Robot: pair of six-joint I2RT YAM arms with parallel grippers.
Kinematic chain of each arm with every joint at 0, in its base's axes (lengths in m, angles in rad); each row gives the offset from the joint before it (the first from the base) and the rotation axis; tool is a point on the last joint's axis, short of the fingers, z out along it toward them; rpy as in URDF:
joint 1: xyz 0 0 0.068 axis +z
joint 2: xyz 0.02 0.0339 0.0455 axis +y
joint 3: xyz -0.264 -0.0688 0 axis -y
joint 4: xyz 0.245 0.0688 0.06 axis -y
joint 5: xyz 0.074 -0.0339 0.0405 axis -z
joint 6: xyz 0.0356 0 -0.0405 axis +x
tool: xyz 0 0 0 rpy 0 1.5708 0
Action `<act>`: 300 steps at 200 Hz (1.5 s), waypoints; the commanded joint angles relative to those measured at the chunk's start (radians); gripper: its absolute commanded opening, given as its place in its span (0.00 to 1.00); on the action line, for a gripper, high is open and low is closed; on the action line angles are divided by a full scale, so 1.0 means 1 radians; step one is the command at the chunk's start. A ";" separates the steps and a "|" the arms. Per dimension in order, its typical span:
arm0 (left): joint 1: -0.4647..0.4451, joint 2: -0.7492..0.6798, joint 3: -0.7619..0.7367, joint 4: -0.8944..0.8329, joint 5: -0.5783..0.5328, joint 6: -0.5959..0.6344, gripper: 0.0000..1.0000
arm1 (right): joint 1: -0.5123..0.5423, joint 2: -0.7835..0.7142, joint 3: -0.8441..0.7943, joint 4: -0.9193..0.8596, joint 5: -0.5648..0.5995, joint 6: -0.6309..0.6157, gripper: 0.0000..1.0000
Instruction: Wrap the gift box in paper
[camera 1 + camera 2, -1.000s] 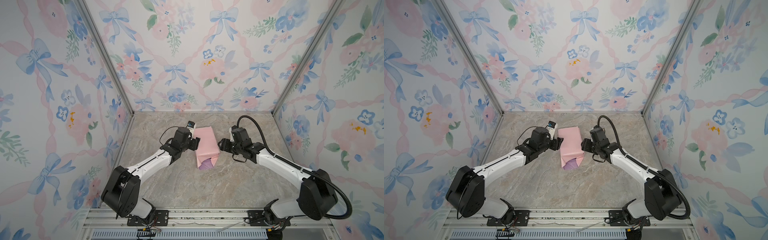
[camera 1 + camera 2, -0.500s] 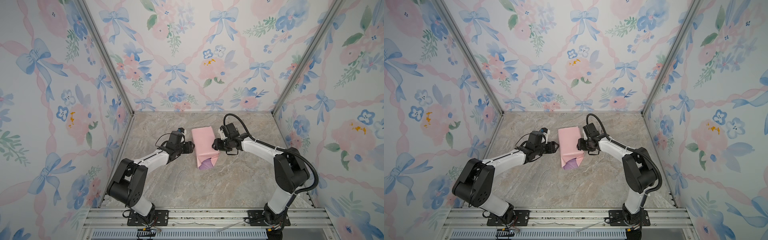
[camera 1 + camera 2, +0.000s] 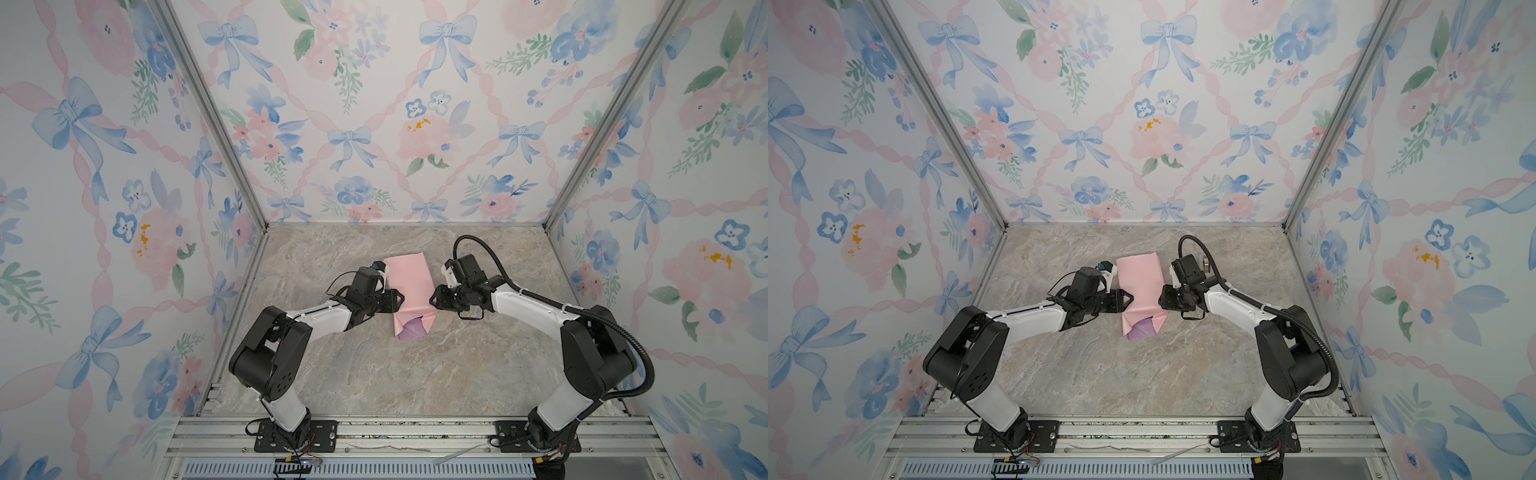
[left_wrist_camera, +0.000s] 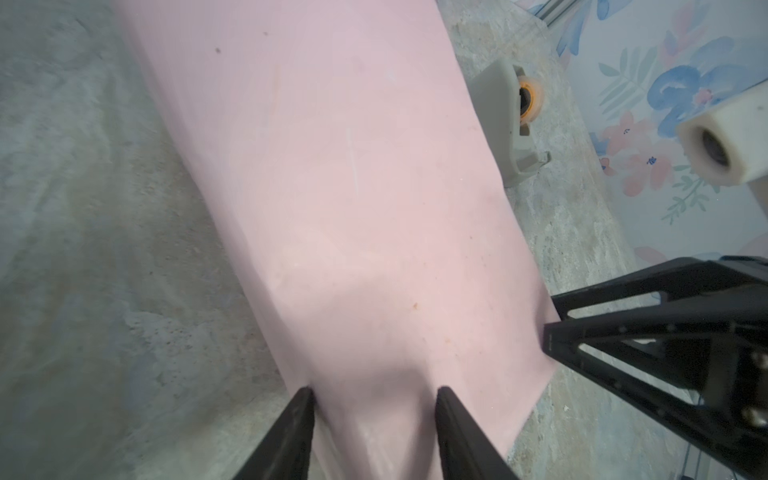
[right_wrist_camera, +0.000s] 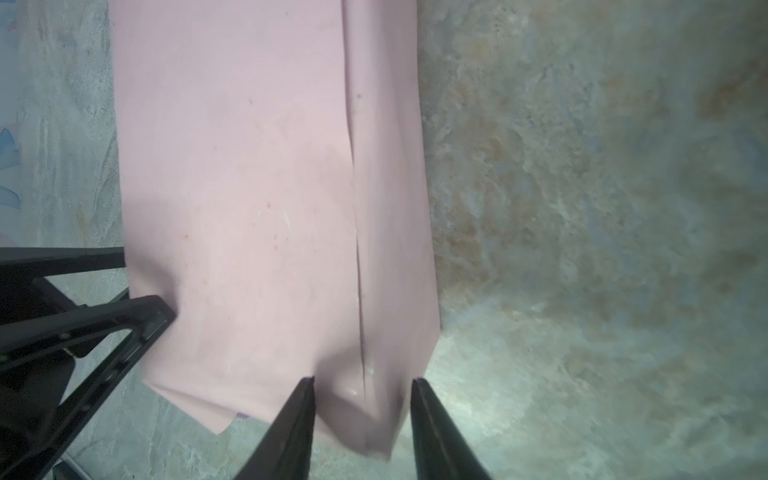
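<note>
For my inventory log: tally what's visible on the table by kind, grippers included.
paper: 1
tape dispenser: 1
grippers: 2 (left gripper, right gripper)
Total: 4
The gift box is not in sight, so it is not counted.

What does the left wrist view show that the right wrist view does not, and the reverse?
Only the left wrist view shows the beige tape dispenser standing beside the paper. Only the right wrist view shows the long seam where one edge of the paper overlaps the rest. Both show the pink paper folded on the marble table. Both also show the camera's own hand with its fingers apart at the paper's edge, left hand and right hand, and the opposite hand at the other side.
</note>
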 commanded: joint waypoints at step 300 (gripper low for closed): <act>-0.047 0.020 0.029 0.097 -0.021 0.002 0.57 | -0.063 -0.088 -0.017 -0.170 0.035 -0.012 0.59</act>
